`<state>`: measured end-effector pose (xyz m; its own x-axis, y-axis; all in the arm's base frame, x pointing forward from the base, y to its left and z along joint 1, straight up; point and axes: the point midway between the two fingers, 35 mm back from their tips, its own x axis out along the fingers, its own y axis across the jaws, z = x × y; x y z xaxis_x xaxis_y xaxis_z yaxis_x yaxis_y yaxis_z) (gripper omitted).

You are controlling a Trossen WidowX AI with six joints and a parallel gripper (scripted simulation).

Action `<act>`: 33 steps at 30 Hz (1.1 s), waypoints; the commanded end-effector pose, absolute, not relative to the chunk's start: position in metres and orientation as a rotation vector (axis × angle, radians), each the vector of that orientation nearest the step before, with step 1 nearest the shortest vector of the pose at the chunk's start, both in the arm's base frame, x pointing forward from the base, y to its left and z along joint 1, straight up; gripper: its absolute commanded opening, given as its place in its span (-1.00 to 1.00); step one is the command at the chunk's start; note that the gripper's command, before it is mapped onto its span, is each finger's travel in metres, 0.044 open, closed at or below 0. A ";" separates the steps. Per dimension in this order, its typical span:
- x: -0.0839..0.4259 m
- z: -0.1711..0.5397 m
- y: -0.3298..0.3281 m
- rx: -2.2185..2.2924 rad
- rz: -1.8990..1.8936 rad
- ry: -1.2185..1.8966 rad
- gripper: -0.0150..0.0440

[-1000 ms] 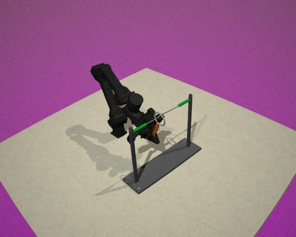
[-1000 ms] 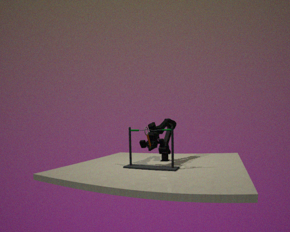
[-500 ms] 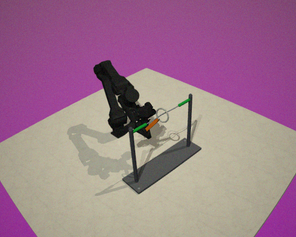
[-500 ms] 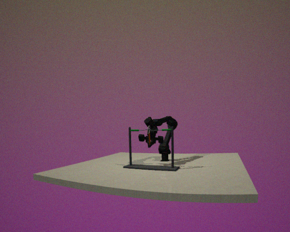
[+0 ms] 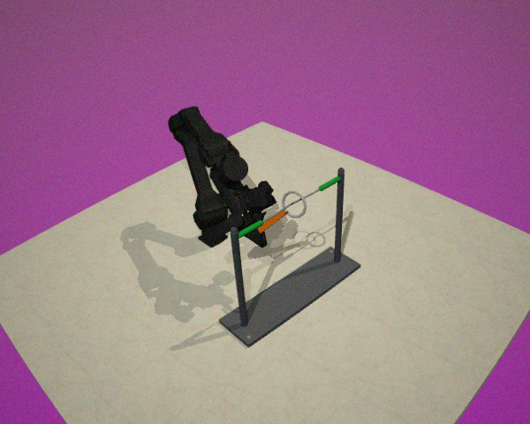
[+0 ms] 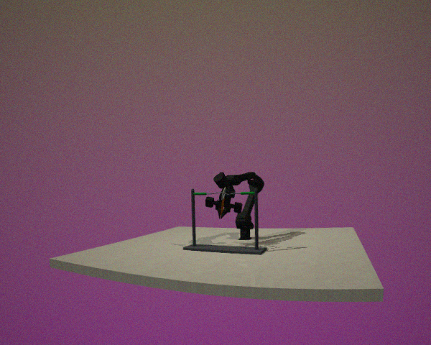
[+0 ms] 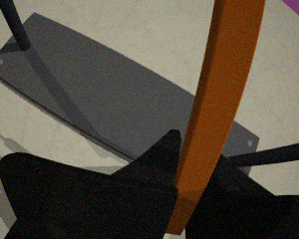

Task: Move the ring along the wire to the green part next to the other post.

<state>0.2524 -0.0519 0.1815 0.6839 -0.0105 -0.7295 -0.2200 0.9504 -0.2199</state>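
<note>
Ring [image 5: 306,205] [image 6: 223,192] encircles wire [image 5: 311,194] [image 6: 212,193], inboard of desk [image 5: 393,329] [image 6: 152,263] [image 7: 140,40] edges. Pincer [image 5: 263,244] [image 6: 220,216] [image 7: 180,139] pinches handle [image 5: 272,222] [image 6: 222,206] [image 7: 229,75], apparently for steering clear of grey contact.

And we have one robot arm [image 5: 200,170] [image 6: 250,204], one ring [image 5: 306,205] with one handle [image 5: 272,222] [image 6: 222,207] [image 7: 221,90], two posts [image 5: 239,278] [image 6: 193,218] [image 7: 15,25], one base plate [image 5: 292,294] [image 6: 225,249] [image 7: 115,85] under them, one wire [image 5: 311,194] [image 6: 212,193] up top, and on it two green parts [image 5: 250,228] [image 6: 200,193], all on one table [image 5: 370,342] [image 6: 301,271] [image 7: 125,20]
</note>
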 end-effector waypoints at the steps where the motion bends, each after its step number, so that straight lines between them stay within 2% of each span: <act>1: 0.249 0.178 -0.047 -0.287 0.110 0.810 -1.00; 33: 0.274 0.158 0.046 0.171 -0.114 0.557 -1.00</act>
<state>0.2728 0.0389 0.1622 0.8458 -0.0518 -0.5310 0.1302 0.9852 0.1113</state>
